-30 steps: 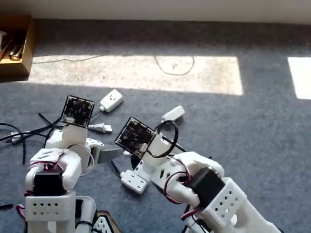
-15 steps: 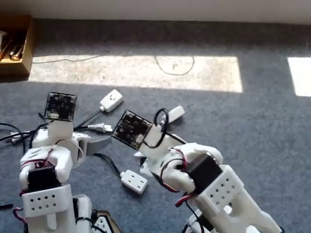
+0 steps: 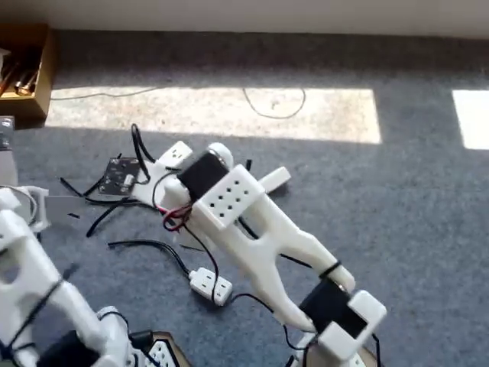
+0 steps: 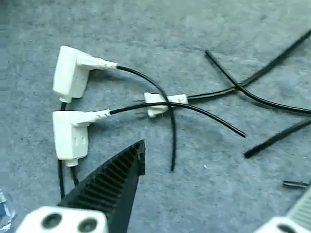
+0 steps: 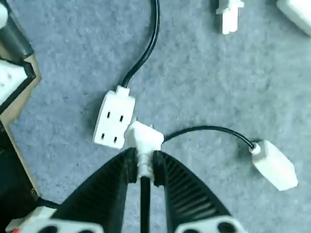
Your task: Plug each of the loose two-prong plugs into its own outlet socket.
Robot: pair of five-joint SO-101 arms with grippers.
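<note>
plug (image 5: 145, 137), clamped in the right pincer (image 5: 143, 159), points straight out from it; outlet socket (image 5: 113, 122) lies just beside the plug's front end.

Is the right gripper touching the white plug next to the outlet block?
Touching. Right wrist view: the right gripper clamps the white plug from both sides.

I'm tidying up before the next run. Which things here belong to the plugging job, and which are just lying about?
Job: held plug in the right gripper; near socket; far socket; loose plug.
Lying about: wooden box; thin wire loop.
</note>
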